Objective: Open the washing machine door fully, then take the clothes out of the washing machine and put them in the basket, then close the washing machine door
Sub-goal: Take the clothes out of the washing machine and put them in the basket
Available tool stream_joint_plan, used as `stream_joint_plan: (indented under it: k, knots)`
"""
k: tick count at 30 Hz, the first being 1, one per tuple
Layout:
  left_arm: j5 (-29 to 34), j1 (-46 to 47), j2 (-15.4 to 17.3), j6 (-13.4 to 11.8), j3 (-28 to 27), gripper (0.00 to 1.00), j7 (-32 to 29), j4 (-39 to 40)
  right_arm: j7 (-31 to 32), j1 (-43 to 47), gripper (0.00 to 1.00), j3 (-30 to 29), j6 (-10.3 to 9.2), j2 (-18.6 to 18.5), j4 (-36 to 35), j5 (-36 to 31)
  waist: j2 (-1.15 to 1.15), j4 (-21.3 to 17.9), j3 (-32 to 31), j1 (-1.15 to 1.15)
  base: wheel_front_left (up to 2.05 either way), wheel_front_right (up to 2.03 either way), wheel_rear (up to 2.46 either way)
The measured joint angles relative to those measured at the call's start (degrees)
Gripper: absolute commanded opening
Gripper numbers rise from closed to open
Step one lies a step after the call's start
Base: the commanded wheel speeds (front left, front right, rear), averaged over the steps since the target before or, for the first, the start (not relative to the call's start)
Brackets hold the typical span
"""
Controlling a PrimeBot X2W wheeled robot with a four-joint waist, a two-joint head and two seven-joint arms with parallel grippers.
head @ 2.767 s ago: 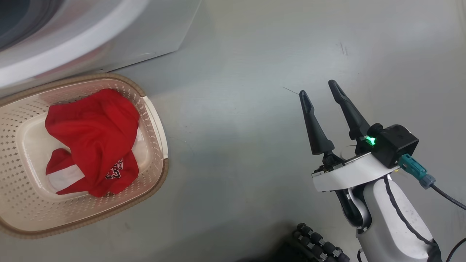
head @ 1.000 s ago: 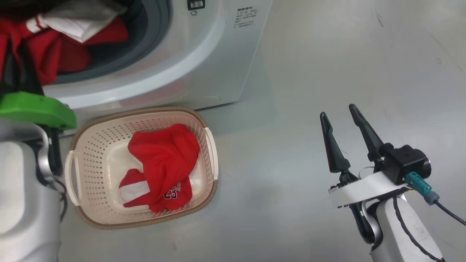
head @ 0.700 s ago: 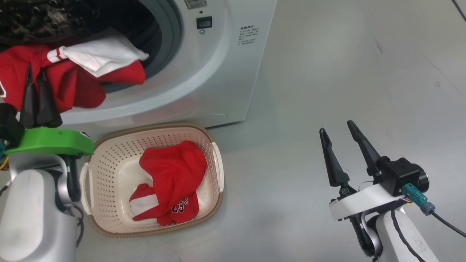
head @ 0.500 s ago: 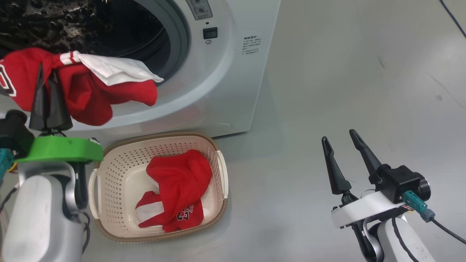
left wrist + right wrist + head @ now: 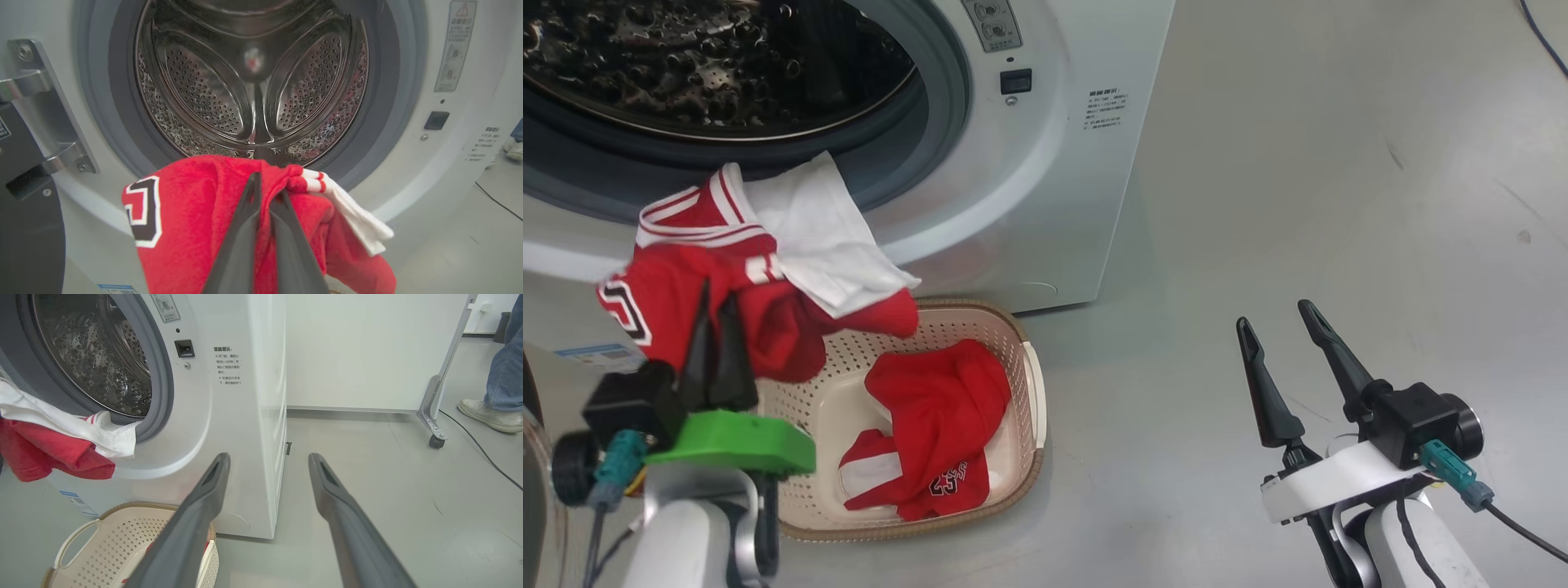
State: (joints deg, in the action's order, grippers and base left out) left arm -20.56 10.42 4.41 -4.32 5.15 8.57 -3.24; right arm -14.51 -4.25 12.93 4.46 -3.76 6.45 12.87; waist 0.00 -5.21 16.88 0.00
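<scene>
The left gripper (image 5: 717,292) is pinched tight on the clothes (image 5: 784,327), which hang by the washer (image 5: 1045,163), over the basket's (image 5: 1033,392) edge. They look soft, light and floppy, so grab a thick bunch. The right gripper (image 5: 1272,314) is open and empty.

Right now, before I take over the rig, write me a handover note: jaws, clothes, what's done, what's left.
Left gripper: jaws shut on a red-and-white bundle, which hangs in front of the washer, roughly over the edge of the basket.
Right gripper: jaws open, empty, over the floor.
Done: door open; one red jersey lies in the basket; drum looks empty.
Left: drop the bundle in the basket, close the door.
</scene>
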Motion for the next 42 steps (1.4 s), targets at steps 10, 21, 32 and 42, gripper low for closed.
stream_joint_plan:
  k: [10,21,32,42]
  knots:
    - [-2.23,-2.25,-0.8,0.0,2.58,0.0,-1.77,-5.5,0.01,-0.06,1.0,0.56,0.0,0.03,-1.54,-0.01,0.0,-1.13,3.06,0.0,0.0,0.0,0.0]
    - [-4.76,1.1,-1.31,0.05,2.43,0.0,-3.67,-14.9,0.0,-2.03,1.0,0.92,0.0,0.18,-3.23,0.15,0.0,-3.81,8.28,0.0,0.0,0.0,0.0]
    - [-5.58,10.49,-1.37,0.03,0.93,0.0,-5.0,-25.29,0.0,-5.57,1.0,1.65,0.19,0.4,-4.27,1.21,0.0,-6.85,15.31,0.0,0.0,0.0,0.0]
    - [-5.57,14.88,-0.82,0.03,0.82,0.0,-6.69,-35.98,0.0,-8.34,1.0,2.41,0.54,0.62,-4.24,1.75,0.0,-10.03,20.11,0.0,0.0,0.0,0.0]
